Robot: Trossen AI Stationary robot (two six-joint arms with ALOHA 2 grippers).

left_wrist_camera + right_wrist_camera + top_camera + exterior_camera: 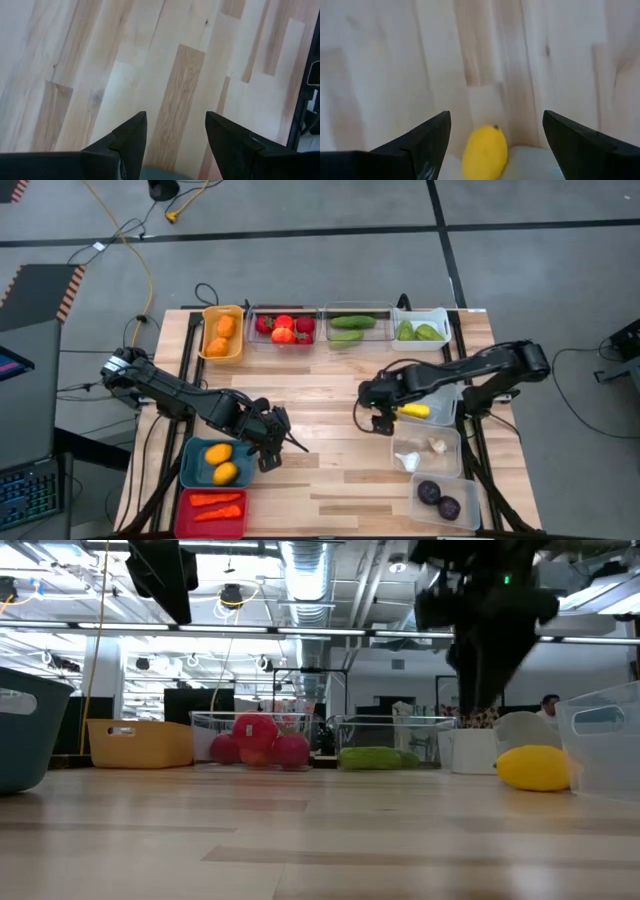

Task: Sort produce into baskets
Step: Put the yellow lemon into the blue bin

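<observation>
The counter is made of pale wood strips, butcher-block style, with visible grain and a smooth, faintly satin finish. The clear bins are seen as thin transparent plastic with glossy edges, while the orange-yellow bin, the teal bin and the red bin are opaque, smooth plastic. The yellow lemon shows a smooth, slightly shiny skin. The fingers of the right hand and the left hand are rendered in matt dark plastic.
</observation>
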